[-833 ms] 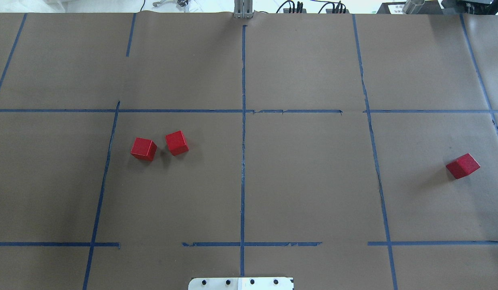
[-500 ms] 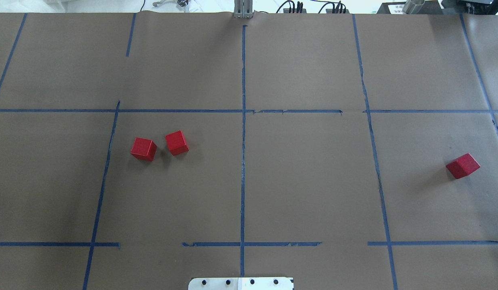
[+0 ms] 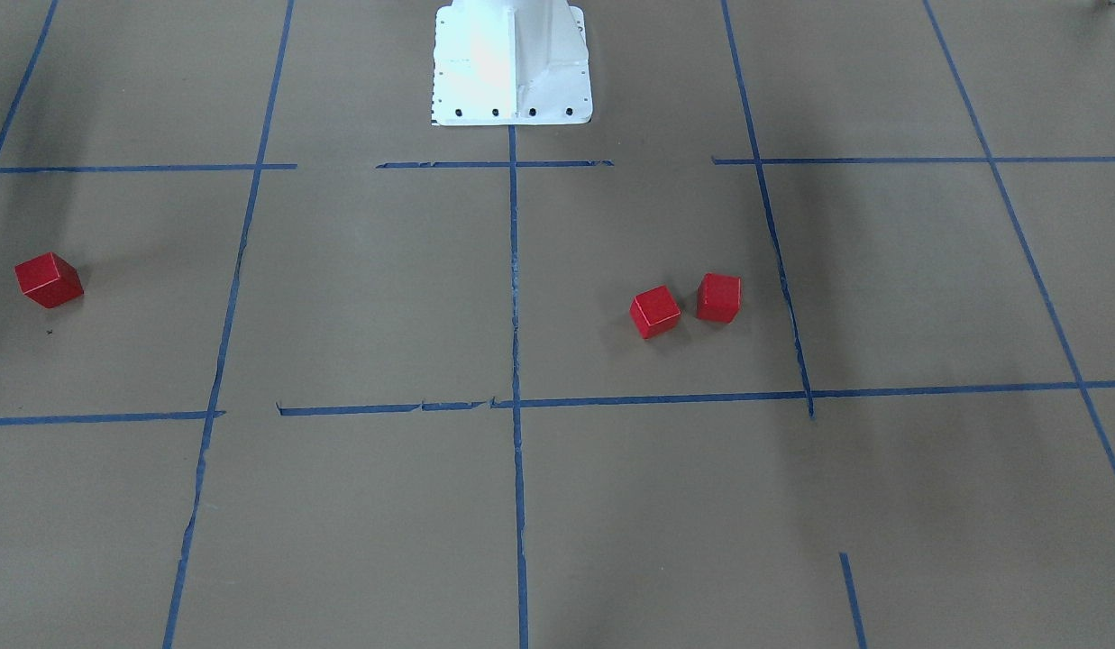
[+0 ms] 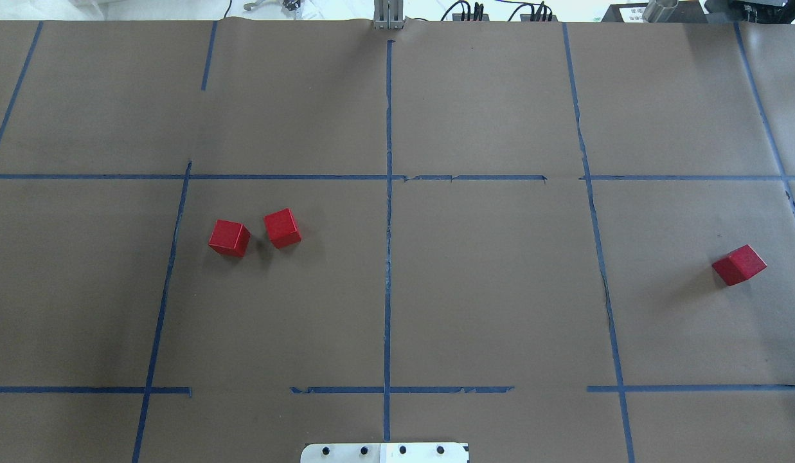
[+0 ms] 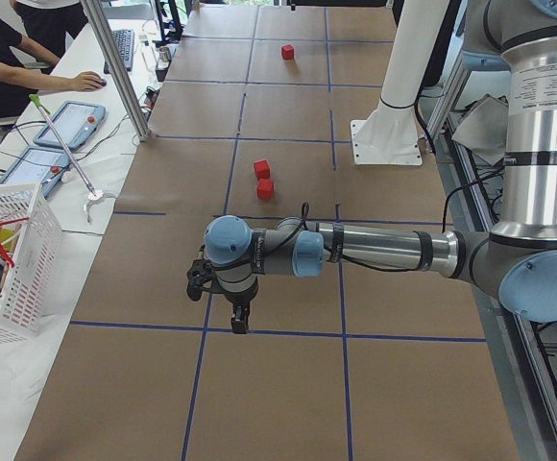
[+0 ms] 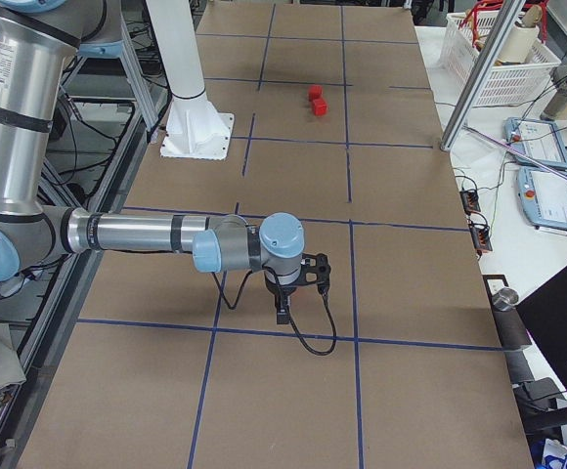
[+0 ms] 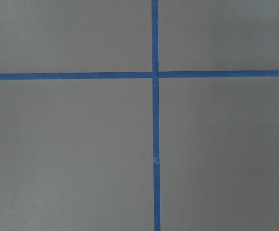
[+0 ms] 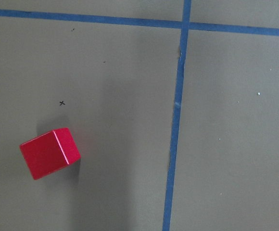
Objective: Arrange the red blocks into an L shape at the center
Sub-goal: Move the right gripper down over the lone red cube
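Two red blocks (image 4: 229,238) sit just beside each other, seemingly apart, left of center (image 4: 388,257); third block (image 4: 739,265) far right. My left gripper (image 5: 240,322) and right gripper (image 6: 282,311): cannot tell whether spread or closed.

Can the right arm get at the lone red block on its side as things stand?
Likely yes. The lone red block lies alone on bare paper, in the right wrist camera's view, with nothing beside it. The right gripper hangs over the table.
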`<state>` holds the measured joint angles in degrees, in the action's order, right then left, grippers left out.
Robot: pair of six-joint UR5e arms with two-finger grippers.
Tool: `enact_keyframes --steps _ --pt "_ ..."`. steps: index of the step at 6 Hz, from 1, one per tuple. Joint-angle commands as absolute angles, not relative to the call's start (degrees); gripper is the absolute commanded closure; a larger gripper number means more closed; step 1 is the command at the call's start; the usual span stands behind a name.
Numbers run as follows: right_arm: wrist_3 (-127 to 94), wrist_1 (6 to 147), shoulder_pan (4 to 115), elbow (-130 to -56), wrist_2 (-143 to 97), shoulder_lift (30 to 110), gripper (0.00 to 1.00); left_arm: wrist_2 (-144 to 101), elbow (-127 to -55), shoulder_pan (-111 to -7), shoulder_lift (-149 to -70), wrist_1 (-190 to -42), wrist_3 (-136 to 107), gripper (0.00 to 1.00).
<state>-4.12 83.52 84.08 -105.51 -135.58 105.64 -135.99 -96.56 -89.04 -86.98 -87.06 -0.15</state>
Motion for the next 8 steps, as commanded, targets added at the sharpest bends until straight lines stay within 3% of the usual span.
enact_keyframes --steps 1,3,8 --pt "-4.1 83.6 84.0 -105.5 -135.8 105.6 0.0 -136.1 -96.0 -89.0 -87.4 -87.1 -0.2 0.0" --pt "-4.0 79.5 83.4 -105.5 -135.7 105.6 0.0 -136.1 -96.8 -89.0 -87.2 -87.0 -0.3 0.0" --pt "-5.9 70.0 67.5 -104.0 -132.1 103.5 0.0 -136.2 -97.0 -89.0 -86.9 -87.2 0.4 0.0"
